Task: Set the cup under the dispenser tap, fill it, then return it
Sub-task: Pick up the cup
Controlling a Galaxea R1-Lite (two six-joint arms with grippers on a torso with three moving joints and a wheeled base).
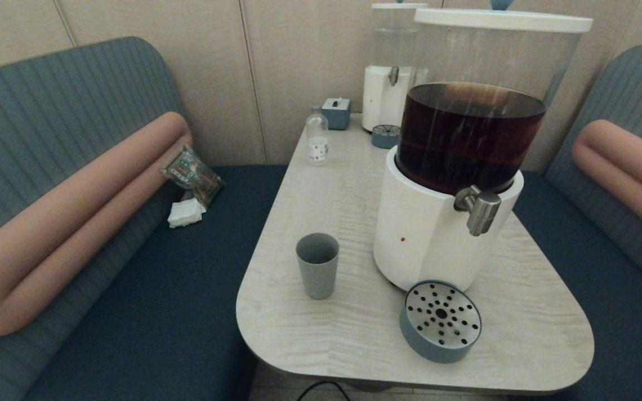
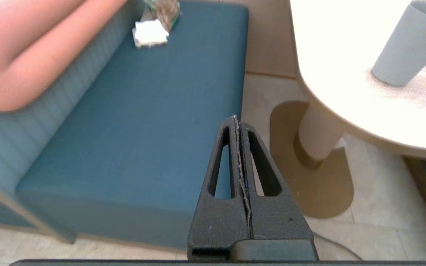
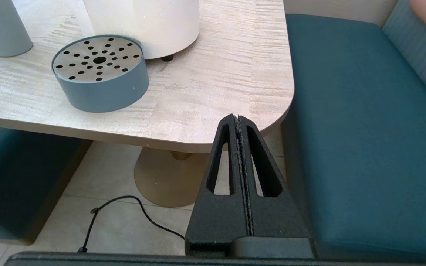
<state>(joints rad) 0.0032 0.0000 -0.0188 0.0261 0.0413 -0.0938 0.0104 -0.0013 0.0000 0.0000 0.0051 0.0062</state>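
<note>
Both claws closed, off-table; cup [image 1: 317, 265] untouched.

The small grey-blue tumbler [image 1: 317, 265] looks like matt plastic. The short steel spigot [image 1: 478, 207] has a brushed metal finish. The pale table top [image 1: 326, 334] shows a wood-grain surface, and the round drip tray's [image 1: 440, 321] perforated top is dull metal.

Setting: we take this for a café or canteen booth. We count two facing blue upholstered benches [image 1: 148, 312] with salmon bolster backrests [image 1: 70, 223], a pale wood-grain pedestal table [image 1: 332, 184], two self-serve drink dispensers [image 1: 455, 161] with drip trays [image 1: 441, 321], panelled walls and a tiled floor [image 3: 124, 221].
</note>
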